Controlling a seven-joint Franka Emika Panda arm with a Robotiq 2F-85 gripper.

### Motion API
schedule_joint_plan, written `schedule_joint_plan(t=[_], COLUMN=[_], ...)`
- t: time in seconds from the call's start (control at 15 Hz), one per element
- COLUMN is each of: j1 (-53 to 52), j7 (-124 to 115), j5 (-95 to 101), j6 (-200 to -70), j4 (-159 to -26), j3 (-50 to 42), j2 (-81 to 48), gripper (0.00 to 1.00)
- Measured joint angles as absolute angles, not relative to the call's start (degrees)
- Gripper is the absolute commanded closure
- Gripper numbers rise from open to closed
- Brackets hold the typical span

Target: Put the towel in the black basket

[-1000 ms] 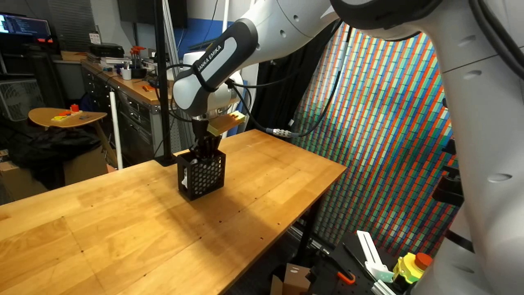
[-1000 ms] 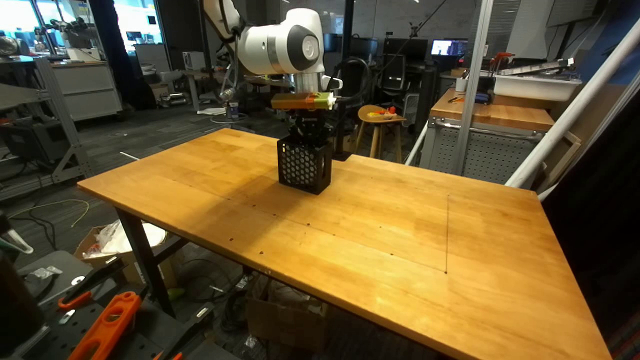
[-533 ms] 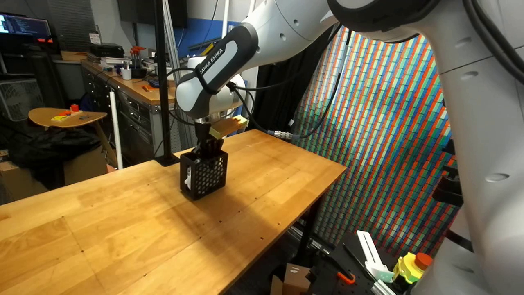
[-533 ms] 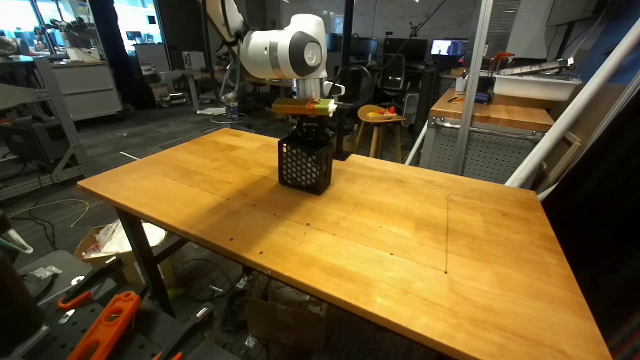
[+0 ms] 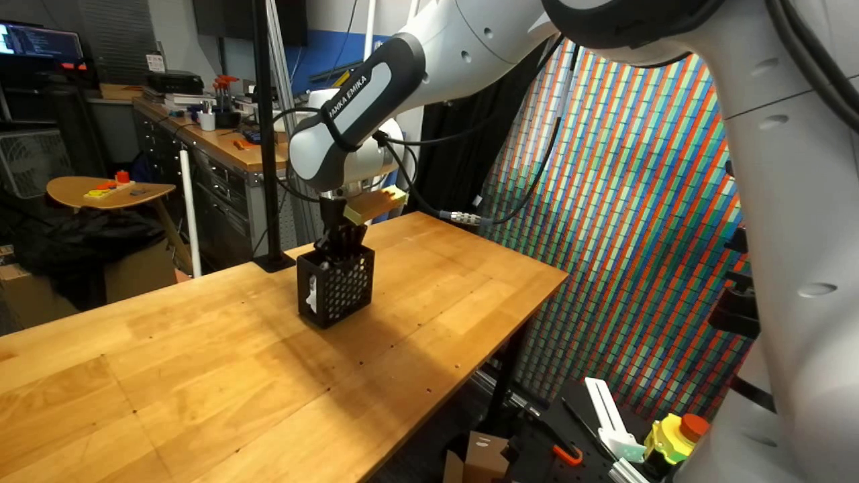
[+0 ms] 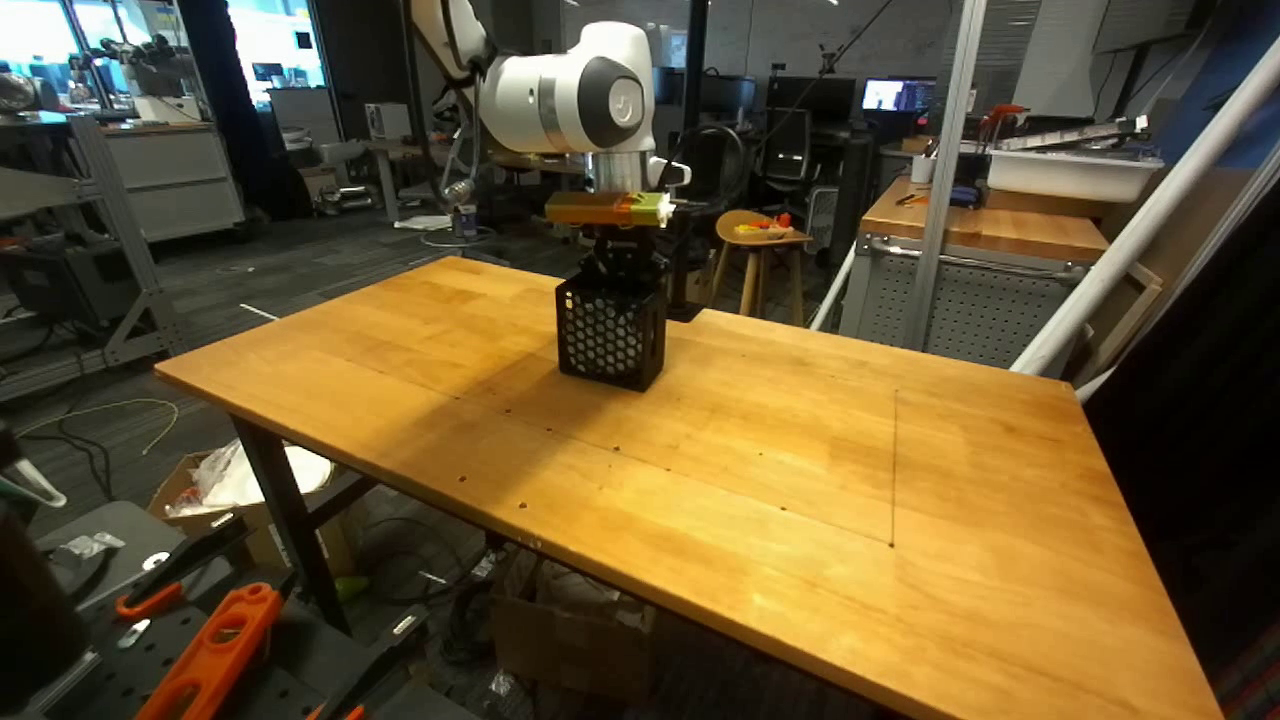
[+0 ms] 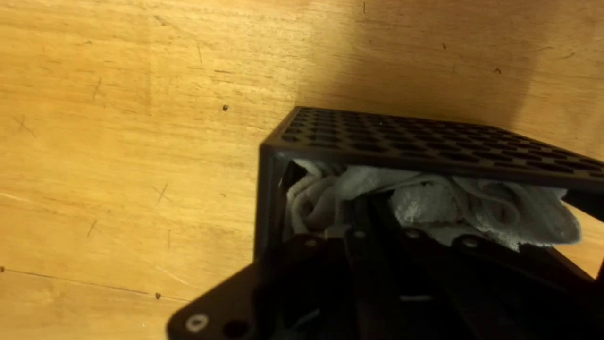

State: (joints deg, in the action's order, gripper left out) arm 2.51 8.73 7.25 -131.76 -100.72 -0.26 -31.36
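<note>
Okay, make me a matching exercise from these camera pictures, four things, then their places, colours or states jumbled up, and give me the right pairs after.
First column:
1. towel
2. push button
3. black basket
4. small stool

Second column:
A. standing directly on the wooden table
B. carrying red and yellow pieces
C. bunched inside the black basket
D. red, on a yellow housing

Right pairs: 1-C, 2-D, 3-A, 4-B.

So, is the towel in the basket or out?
In: the wrist view shows the towel bunched inside the black basket, and in an exterior view white cloth shows through its side.
</note>
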Motion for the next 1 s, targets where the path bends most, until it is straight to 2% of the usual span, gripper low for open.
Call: schedule_joint_plan(t=[1.0], j1=[-2.84], j7=[5.68], j5=[7.75], j6=[-131.42], j4=[-103.26], j3=[0.04], j2=[-26.14], gripper=[0.9])
